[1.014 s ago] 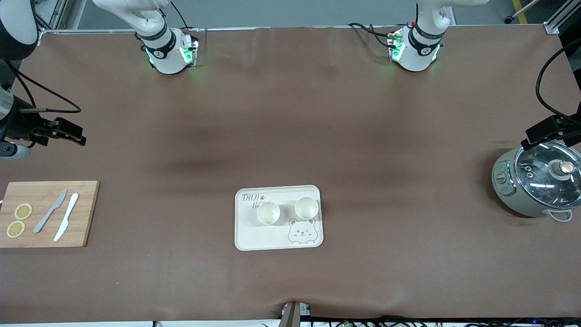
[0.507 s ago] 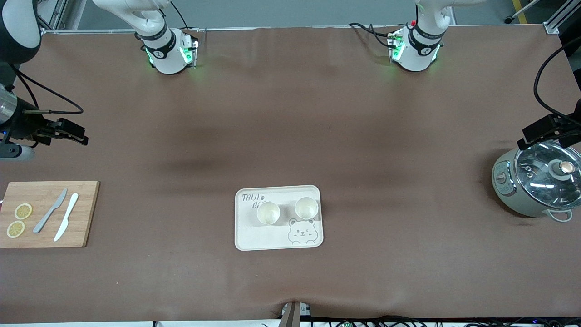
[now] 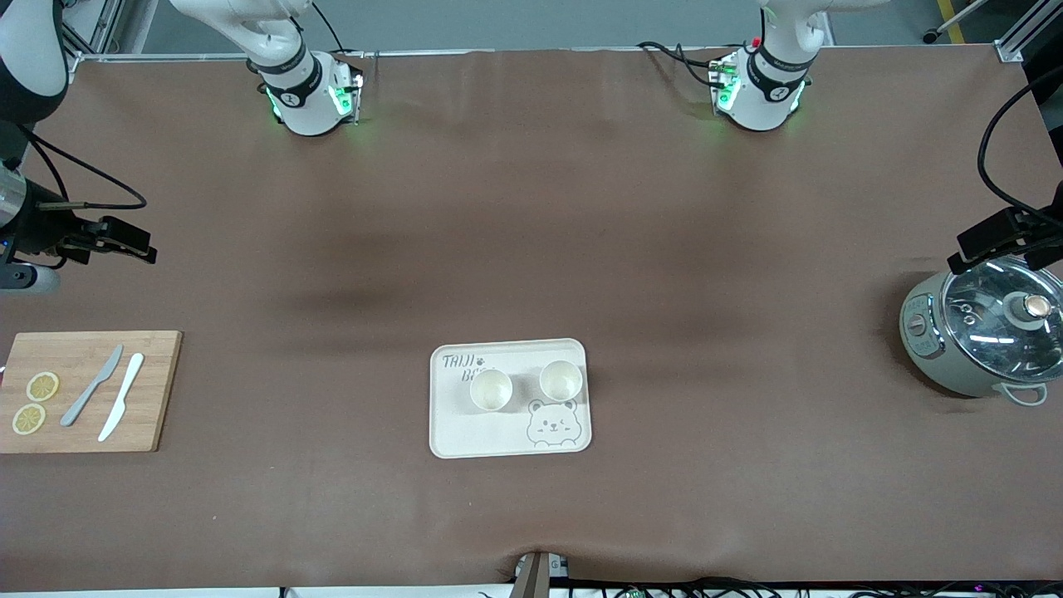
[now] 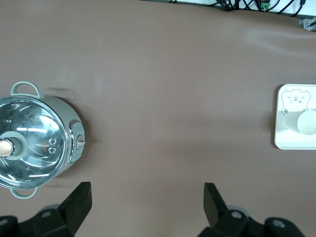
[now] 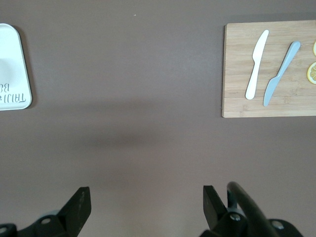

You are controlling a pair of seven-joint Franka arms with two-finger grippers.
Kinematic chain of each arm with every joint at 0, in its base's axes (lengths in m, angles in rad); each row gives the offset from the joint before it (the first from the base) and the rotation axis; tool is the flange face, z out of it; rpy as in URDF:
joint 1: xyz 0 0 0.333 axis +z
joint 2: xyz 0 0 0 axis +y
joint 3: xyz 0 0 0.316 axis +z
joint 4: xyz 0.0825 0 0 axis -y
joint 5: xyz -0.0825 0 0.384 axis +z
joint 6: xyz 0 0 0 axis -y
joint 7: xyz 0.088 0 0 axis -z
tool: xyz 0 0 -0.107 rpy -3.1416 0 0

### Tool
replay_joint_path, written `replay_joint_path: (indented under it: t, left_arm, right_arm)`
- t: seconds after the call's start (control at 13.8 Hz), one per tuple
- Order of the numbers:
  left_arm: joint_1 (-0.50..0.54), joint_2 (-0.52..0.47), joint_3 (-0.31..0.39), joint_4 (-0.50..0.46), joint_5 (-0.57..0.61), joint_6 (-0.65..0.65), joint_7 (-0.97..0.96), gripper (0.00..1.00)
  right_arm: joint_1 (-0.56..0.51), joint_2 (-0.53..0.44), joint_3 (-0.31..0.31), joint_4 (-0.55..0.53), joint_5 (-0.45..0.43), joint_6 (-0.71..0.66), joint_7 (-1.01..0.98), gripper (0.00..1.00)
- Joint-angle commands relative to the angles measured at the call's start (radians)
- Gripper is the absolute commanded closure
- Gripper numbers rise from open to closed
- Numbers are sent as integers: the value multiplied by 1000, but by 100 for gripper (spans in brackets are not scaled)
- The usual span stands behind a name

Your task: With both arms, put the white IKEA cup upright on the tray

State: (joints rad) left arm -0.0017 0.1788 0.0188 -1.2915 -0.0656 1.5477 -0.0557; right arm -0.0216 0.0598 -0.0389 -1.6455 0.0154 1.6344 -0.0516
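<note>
The cream tray with the bear face lies on the table near the front camera's edge. Two white cups stand upright on it, side by side. My right gripper is open and empty, up over bare table at the right arm's end, above the cutting board's side. My left gripper is open and empty, up over the pot's edge at the left arm's end. The left wrist view shows its open gripper, the tray and a cup. The right wrist view shows its open gripper and a tray corner.
A wooden cutting board with two knives and lemon slices lies at the right arm's end. A grey pot with a glass lid stands at the left arm's end. Brown cloth covers the table.
Both grippers have shifted only slightly in place. The tray and both cups have not moved.
</note>
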Motion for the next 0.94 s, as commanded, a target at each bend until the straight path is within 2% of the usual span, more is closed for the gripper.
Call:
replay_joint_path:
  t: [0.0,0.14,0.29,0.87]
  left_arm:
    - [3,-10,-14,0,29,-20,-3,0]
    - [-15,-12,-14,0,55,-30,-10,0]
    - [-47,-12,-32,0,128,-49,-41,0]
    - [-53,-12,-37,1,92,-104,-61,0]
  right_arm:
    - [-17,-29,14,-30,-17,7,-14,0]
    - [-15,-29,14,-30,-17,7,-13,0]
    - [-14,-28,14,-30,-17,7,-14,0]
    - [-11,-26,14,-30,-17,10,-13,0]
